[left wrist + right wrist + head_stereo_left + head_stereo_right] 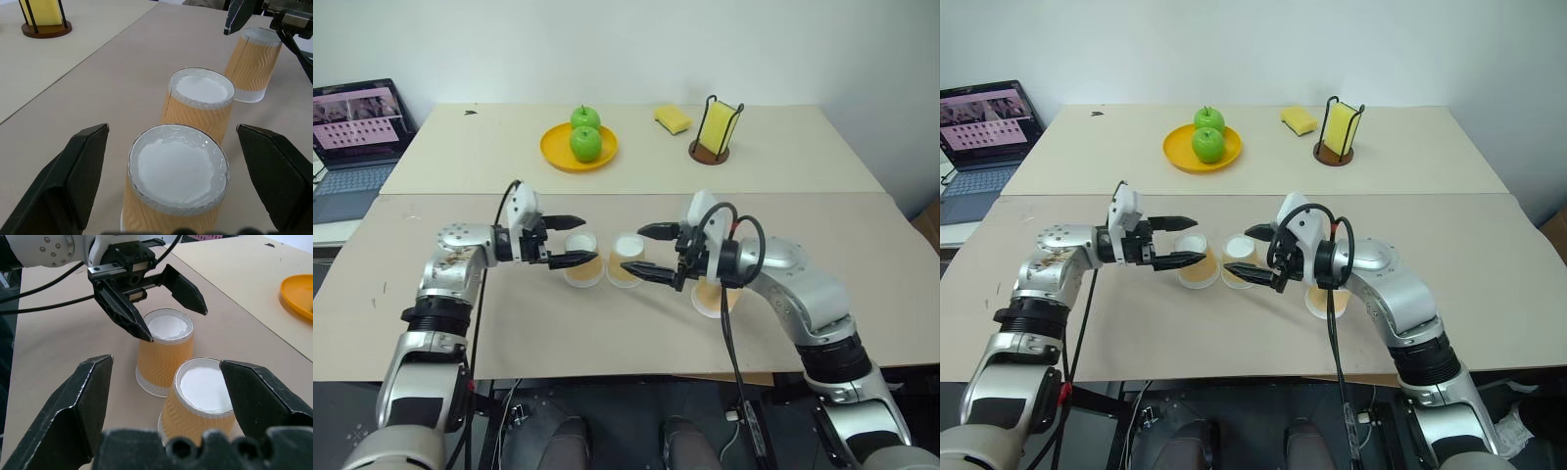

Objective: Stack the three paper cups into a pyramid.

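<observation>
**Two cups set as a base, the third waits by our right arm**

We see all three cups upside down on the near table, white bases up. The left cup (580, 258) and the middle cup (625, 259) stand side by side, rims very nearly touching, though we cannot tell whether they meet. We take this pair for the bottom row of the pyramid, set close so that one cup can bridge both bases. The third cup (716, 297) stands apart to the right and nearer to us, partly hidden under our right forearm; nothing is stacked yet.

Our left gripper (572, 242) hovers just over the left cup, its two black fingers spread wide and holding nothing, the cup standing free below them. Our right gripper (646, 251) points left across the middle cup, its fingers also apart and empty, one on each side of that cup's top without clamping it.

On the far table lie a yellow plate (558, 152) with two green apples, a sponge (673, 119) and a small rack (715, 127); a laptop (357, 137) sits at far left. None of these crowd the work. In our judgement the base is ready and the third cup must be fetched next.
</observation>
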